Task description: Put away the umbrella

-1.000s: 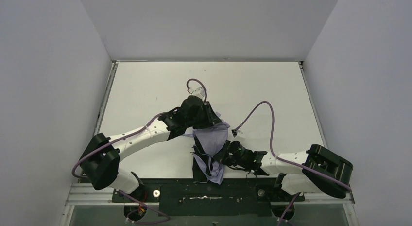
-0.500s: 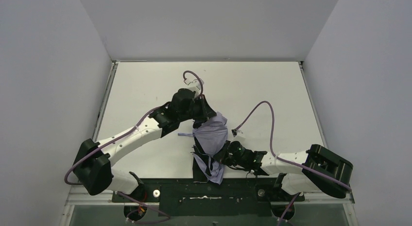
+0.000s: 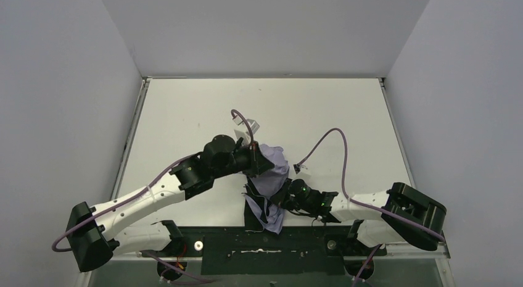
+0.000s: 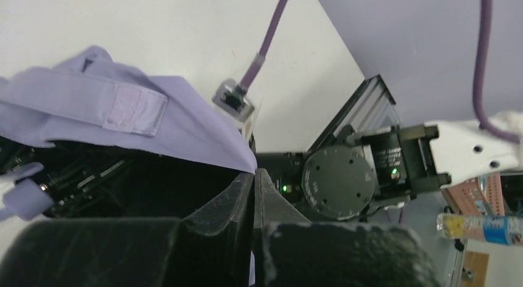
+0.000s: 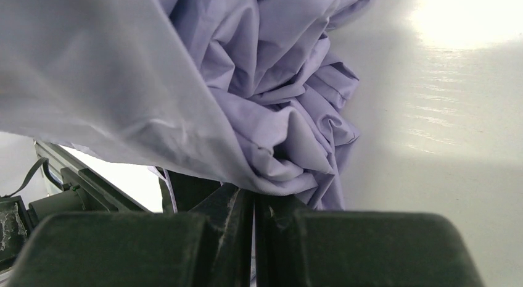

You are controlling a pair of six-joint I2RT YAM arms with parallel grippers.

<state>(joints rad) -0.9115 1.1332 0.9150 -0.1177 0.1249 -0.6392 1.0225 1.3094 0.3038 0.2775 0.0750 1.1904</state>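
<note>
The umbrella (image 3: pixel 272 171) is a crumpled bundle of pale lavender fabric with thin black ribs, lying at the middle of the table near the front edge. My left gripper (image 3: pixel 261 165) sits at its upper left and is shut on an edge of the fabric. In the left wrist view that fabric (image 4: pixel 185 129), with its fastening strap (image 4: pixel 132 108), runs down into the gripper (image 4: pixel 254 173). My right gripper (image 3: pixel 279 197) is shut on the bundle's right side. In the right wrist view the folds (image 5: pixel 265 83) bunch right at the gripper (image 5: pixel 254 194). The handle is hidden.
A purple cable (image 3: pixel 338 142) loops up from the right arm over the white table (image 3: pixel 351 108). Its connector (image 4: pixel 233 99) hangs close to the fabric. The right arm's round joint (image 4: pixel 338 182) is just beyond my left fingers. A black base plate (image 3: pixel 265 241) borders the front edge.
My left gripper has shut on the fabric edge and swung back toward the near side, drawing the fabric over the bundle. The right gripper has stayed put, still shut.
</note>
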